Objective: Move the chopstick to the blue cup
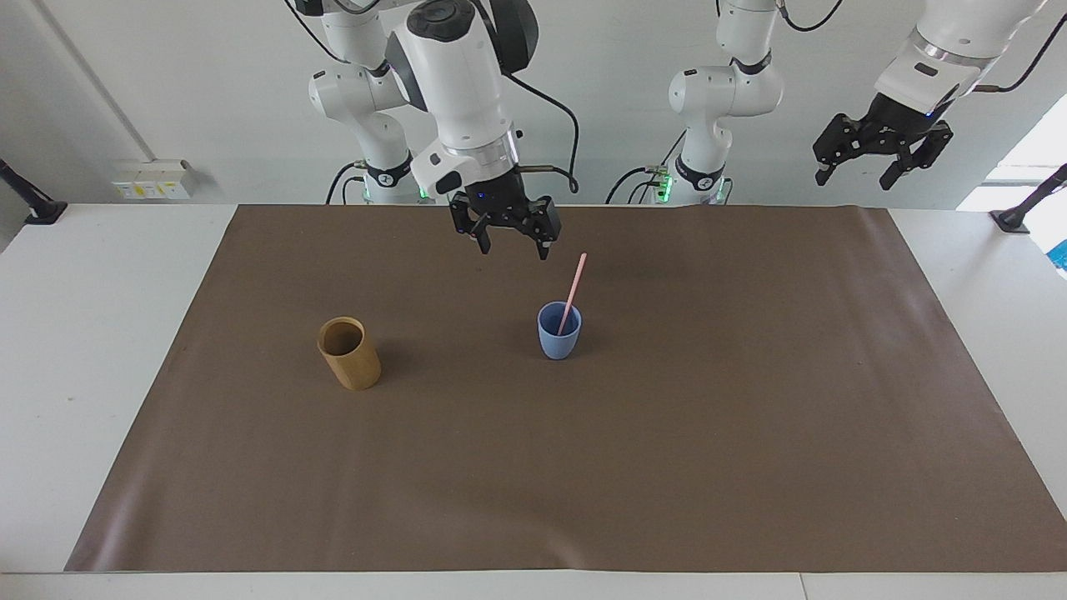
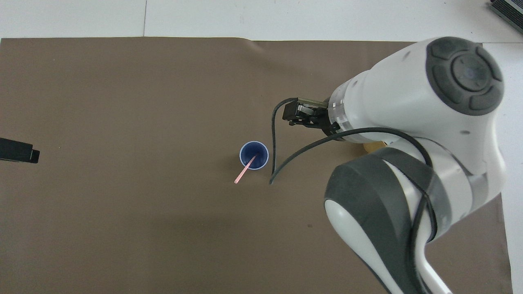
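Chopstick (image 1: 573, 282), seen from the facing camera, stands in the blue cup (image 1: 558, 332) near the middle of the brown mat (image 1: 750, 417), its lower end inside and its upper end leaning over the rim toward the left arm's end of the table and toward the robots; nothing grips it. The right gripper (image 1: 512, 243) hangs in the air over bare mat, clear of the stick, pointing down from a wrist that bends out from the arm's base, its fingers spread apart and empty. The left gripper (image 1: 859, 175) waits raised high over the left arm's end of the table, past the mat's edge, fingers likewise spread and holding nothing; that arm's upper links run out of the frame. A tan cylindrical holder (image 1: 349, 353) stands on the mat toward the right arm's end, well apart from the cup. From the overhead camera, the cup (image 2: 253, 155) shows as a blue ring with the stick (image 2: 245, 170) slanting from inside it out over the rim toward the robots and the left arm's end. The right arm's bulky white and grey links stretch over its side of the picture from near the top to the bottom edge and cover nearly all of the tan holder, of which only a sliver shows (image 2: 374, 146) beneath the wrist. The right gripper (image 2: 297, 117) is partly tucked under that wrist, so its fingertips are hard to make out here. Of the left gripper only a dark tip (image 2: 18, 150) enters at the frame's edge, the rest being cut off.
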`<state>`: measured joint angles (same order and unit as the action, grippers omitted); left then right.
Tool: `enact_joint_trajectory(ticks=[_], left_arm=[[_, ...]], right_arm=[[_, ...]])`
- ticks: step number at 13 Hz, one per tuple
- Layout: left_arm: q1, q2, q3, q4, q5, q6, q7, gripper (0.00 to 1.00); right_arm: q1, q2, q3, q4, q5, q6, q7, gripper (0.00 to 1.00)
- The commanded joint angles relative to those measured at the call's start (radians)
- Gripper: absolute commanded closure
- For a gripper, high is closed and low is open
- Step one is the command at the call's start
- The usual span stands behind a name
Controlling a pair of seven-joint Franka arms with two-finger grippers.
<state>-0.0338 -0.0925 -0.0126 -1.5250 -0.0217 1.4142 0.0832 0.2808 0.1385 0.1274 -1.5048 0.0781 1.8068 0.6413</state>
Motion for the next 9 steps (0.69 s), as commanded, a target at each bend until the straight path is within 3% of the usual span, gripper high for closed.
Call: enact_joint_trajectory(ticks=[1, 3, 5, 9], left_arm=[[0.003, -0.01, 0.0, -0.009, 0.005, -0.012, 0.001, 0.0], [0.003, -0.009, 0.0, -0.009, 0.005, -0.012, 0.001, 0.0], [0.003, -0.01, 0.0, -0.009, 0.005, -0.012, 0.0, 0.0], [0.003, -0.01, 0.0, -0.009, 0.005, -0.012, 0.0, 0.0]], right_arm=[[-0.069, -0.097, 0.009, -0.112, -0.046, 0.009, -0.138, 0.0], [-0.098, -0.134, 0.009, -0.123, -0.06, -0.074, -0.205, 0.0], [-0.115, -0.138, 0.008, -0.077, -0.064, -0.183, -0.216, 0.0], [-0.175, -0.137, 0.008, 0.017, -0.064, -0.284, -0.218, 0.0]])
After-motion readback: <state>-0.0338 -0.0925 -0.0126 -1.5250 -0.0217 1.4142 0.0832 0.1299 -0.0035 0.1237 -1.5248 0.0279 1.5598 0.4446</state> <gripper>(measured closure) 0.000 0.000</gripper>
